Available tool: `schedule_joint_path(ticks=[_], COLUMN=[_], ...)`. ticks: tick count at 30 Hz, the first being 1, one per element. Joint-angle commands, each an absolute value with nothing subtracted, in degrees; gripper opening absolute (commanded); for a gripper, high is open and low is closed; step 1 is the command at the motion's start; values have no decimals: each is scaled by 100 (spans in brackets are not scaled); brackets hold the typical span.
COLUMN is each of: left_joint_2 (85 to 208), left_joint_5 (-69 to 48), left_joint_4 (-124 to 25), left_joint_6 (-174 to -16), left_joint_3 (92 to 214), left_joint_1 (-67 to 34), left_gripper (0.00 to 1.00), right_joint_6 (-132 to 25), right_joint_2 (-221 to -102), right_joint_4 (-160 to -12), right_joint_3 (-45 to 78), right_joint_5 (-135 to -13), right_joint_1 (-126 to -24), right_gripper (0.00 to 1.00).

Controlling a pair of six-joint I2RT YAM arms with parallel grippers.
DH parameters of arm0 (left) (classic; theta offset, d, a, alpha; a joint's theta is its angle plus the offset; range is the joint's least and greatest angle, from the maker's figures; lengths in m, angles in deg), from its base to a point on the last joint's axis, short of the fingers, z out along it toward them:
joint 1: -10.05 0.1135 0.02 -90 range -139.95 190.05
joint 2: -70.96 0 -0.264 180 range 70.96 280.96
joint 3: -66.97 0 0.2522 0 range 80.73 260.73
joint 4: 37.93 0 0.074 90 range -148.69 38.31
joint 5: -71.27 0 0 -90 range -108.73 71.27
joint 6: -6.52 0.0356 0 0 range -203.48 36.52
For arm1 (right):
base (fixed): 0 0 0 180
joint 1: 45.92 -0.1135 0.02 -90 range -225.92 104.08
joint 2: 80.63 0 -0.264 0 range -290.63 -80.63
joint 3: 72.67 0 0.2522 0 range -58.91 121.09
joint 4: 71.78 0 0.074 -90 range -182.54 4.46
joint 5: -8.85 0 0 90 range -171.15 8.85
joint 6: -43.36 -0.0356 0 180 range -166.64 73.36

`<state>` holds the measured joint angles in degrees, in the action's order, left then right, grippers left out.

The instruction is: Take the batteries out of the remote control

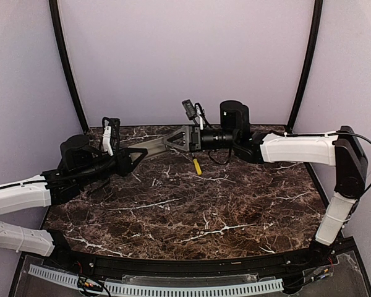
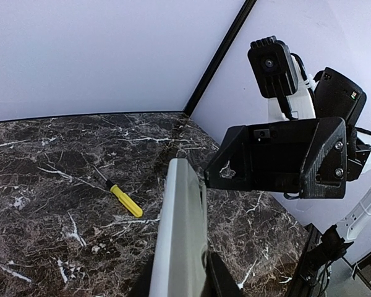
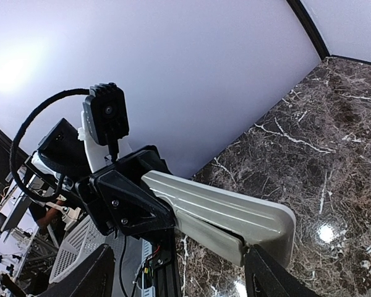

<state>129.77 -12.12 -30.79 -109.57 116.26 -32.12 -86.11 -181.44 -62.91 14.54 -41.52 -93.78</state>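
Note:
The remote control (image 1: pixel 153 147) is a grey-beige bar held in the air between both arms, above the back of the table. My left gripper (image 1: pixel 135 157) is shut on its left end, and in the left wrist view (image 2: pixel 182 272) the bar (image 2: pixel 182 229) runs away from the jaws. My right gripper (image 1: pixel 173 141) is open at the bar's other end. In the right wrist view (image 3: pixel 179 278) one finger (image 3: pixel 269 275) touches the end of the grey cover (image 3: pixel 210 232), which stands slightly off the remote (image 3: pixel 235 204). The batteries are hidden.
A yellow-handled screwdriver (image 1: pixel 196 166) lies on the dark marble table (image 1: pixel 191 216) below the right gripper, also in the left wrist view (image 2: pixel 125 200). Lilac walls and black frame posts (image 1: pixel 67 68) close the back and sides.

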Motion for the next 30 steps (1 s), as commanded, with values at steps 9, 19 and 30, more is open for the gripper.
schedule_joint_path(ticks=[9, 19, 30], left_joint_2=[12946, 13053, 13171], left_joint_5=[-1080, -1152, -1332], left_joint_4=[-2719, -2654, -2783], left_joint_6=[-11055, -10993, -10770], left_joint_3=[11757, 11733, 11837], left_joint_1=[-3228, -3231, -3231], left_gripper=[0, 0, 0], right_joint_6=[-8584, -8633, -8595], right_joint_2=[-18377, -18310, -18099], right_joint_4=[-6250, -6301, -6482], right_joint_3=[1650, 1681, 1593], right_joint_5=[-4074, -4009, -4081], right_joint_1=[-9530, -9626, -9677], right_gripper=[71, 71, 71])
